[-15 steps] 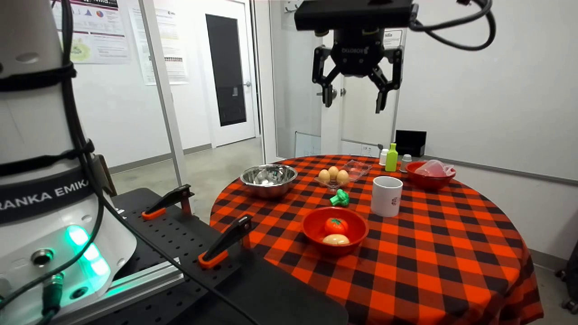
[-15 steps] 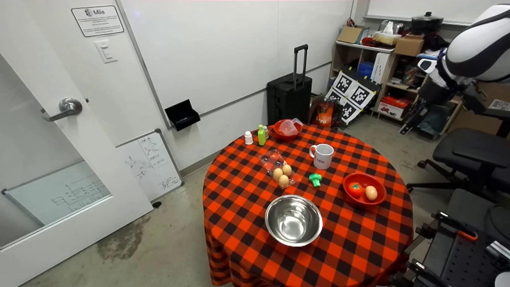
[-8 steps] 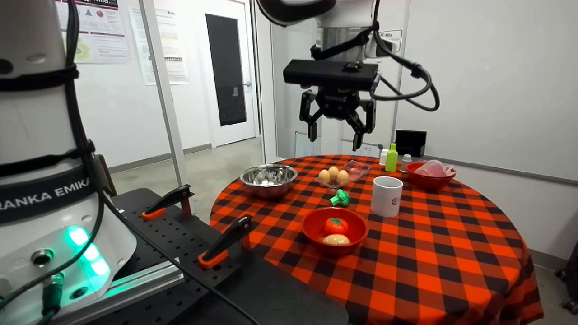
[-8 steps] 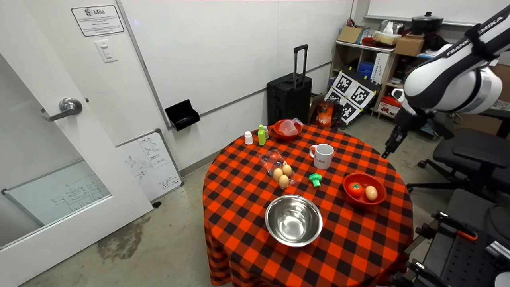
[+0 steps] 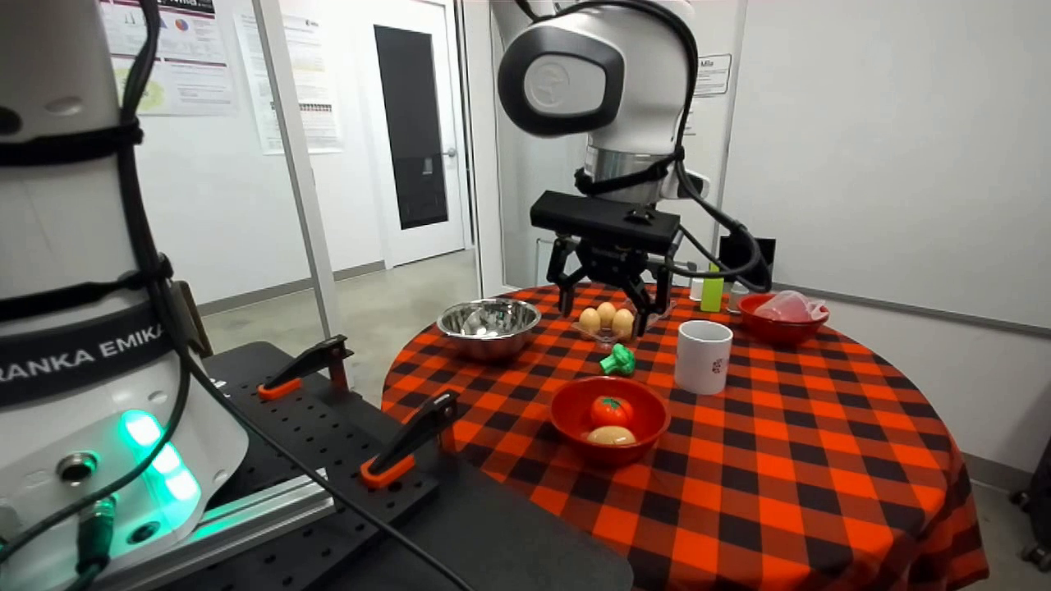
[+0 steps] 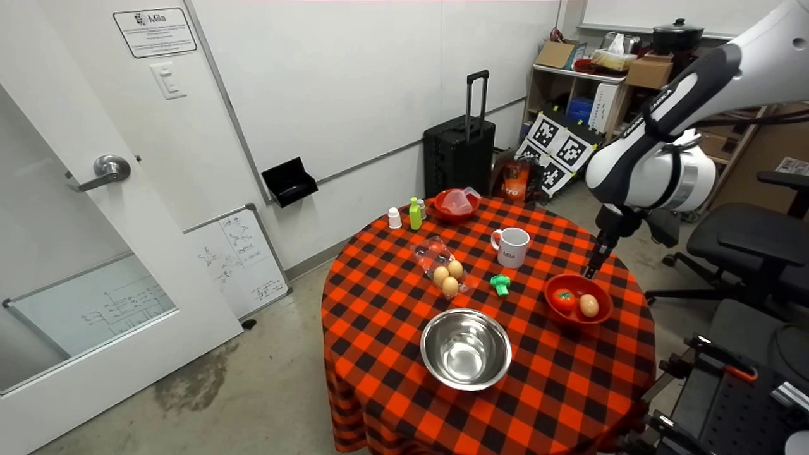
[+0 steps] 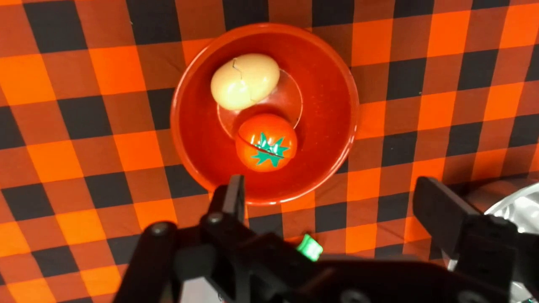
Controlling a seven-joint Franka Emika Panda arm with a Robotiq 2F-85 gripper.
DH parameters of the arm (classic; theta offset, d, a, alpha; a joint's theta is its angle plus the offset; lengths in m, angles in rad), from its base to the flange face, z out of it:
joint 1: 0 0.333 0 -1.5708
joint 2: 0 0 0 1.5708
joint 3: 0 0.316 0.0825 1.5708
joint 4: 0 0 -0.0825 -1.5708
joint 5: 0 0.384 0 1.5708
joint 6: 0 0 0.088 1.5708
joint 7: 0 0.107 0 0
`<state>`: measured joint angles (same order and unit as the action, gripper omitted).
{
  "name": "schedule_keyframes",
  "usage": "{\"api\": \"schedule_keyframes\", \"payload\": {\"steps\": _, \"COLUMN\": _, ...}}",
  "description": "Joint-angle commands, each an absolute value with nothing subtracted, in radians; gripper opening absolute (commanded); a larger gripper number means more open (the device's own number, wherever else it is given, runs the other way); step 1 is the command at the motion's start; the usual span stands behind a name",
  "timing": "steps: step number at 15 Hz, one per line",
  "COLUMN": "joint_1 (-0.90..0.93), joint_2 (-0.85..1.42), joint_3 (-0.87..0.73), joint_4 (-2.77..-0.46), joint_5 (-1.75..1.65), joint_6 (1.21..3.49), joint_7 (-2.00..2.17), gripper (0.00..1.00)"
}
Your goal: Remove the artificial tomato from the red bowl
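Tomato (image 7: 266,142) is set in the red bowl (image 7: 324,97), with a tan egg (image 7: 245,81) placed just beside it. The pincer (image 5: 603,322) is held up in the air, higher than the tomato and apart from it, and its two fingers (image 7: 234,198) are spread wide. In the wrist view, the tomato is seen nearer to one finger than to the other, and a bit of the bowl's rim is hidden by that finger.

The bowl is set on a round table (image 6: 379,297), and a cloth (image 5: 780,492) with red and black squares is spread over it. A white mug (image 5: 702,359) and a green broccoli (image 5: 618,360) are placed near the bowl. A shiny metal bowl (image 6: 466,351), three eggs (image 6: 449,285) in a clear egg box (image 6: 430,249), a green bottle (image 6: 414,215) and a red dish (image 5: 776,331) are seen there too. White walls (image 6: 354,205), a white door (image 6: 142,221), a gray floor (image 6: 284,379) and a black suitcase (image 6: 459,161) are seen in the room.

The green leaf star (image 7: 269,149) of the tomato is pointed up, and in the wrist view it is tipped a little to the pincer's side. A thin slanted line is seen across the tomato. Its shape is almost round, so which way is longest cannot be told.
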<state>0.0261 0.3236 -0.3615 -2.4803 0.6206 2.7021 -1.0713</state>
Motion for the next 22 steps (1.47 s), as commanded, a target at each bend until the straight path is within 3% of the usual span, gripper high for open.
{"api": "schedule_keyframes", "payload": {"steps": 1, "joint_1": -0.011, "joint_2": 0.476, "joint_3": -0.316, "joint_4": -2.363, "joint_5": 0.647, "joint_6": 2.673, "joint_7": -1.109, "gripper": 1.00}}
{"api": "schedule_keyframes", "payload": {"steps": 2, "joint_1": -0.017, "joint_2": 0.509, "joint_3": -0.308, "joint_4": -2.341, "joint_5": 0.639, "joint_6": 2.671, "joint_7": -1.104, "gripper": 1.00}}
{"api": "schedule_keyframes", "payload": {"steps": 3, "joint_1": -0.139, "joint_2": 0.516, "joint_3": -0.195, "joint_4": -2.331, "joint_5": 0.535, "joint_6": 2.697, "joint_7": -1.029, "gripper": 1.00}}
{"api": "schedule_keyframes", "payload": {"steps": 9, "joint_1": -0.295, "joint_2": 0.635, "joint_3": -0.060, "joint_4": -2.237, "joint_5": 0.345, "joint_6": 2.704, "joint_7": -0.929, "gripper": 1.00}}
{"api": "schedule_keyframes", "payload": {"steps": 22, "joint_1": -0.320, "joint_2": 0.745, "joint_3": -0.017, "joint_4": -2.152, "joint_5": 0.123, "joint_6": 2.723, "joint_7": -0.732, "gripper": 1.00}}
